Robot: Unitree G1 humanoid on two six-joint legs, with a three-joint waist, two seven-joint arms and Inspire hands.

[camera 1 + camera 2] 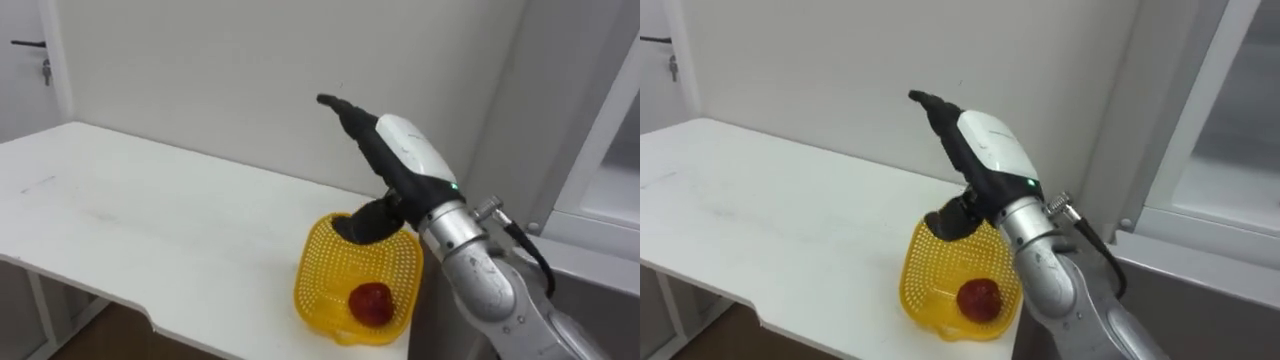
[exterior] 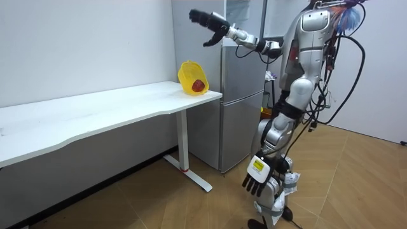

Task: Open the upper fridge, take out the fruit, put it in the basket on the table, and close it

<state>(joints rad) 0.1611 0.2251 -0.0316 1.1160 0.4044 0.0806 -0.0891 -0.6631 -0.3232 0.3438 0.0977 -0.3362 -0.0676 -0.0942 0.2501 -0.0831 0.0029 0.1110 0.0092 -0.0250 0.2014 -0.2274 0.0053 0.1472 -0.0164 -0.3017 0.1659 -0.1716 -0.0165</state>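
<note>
A yellow mesh basket (image 1: pixel 318 272) stands at the right end of the white table (image 1: pixel 150 220), next to the fridge (image 2: pixel 241 95). A red fruit (image 1: pixel 371 303) lies inside it. My right hand (image 1: pixel 385 150) hovers above the basket's far rim, open, fingers stretched out towards the wall and thumb hanging down; it holds nothing. In the room view the right hand (image 2: pixel 210 22) is raised high over the table end, well above the basket (image 2: pixel 186 71). My left hand (image 2: pixel 257 180) hangs low at my side with relaxed fingers. I stand in front of the fridge.
The fridge's grey side and a pale frame (image 1: pixel 600 150) fill the right of the eye views. A plain wall (image 1: pixel 250 70) runs behind the table, and a door with a dark handle (image 1: pixel 30 45) is at far left. Wooden floor (image 2: pixel 356 178) spreads around me.
</note>
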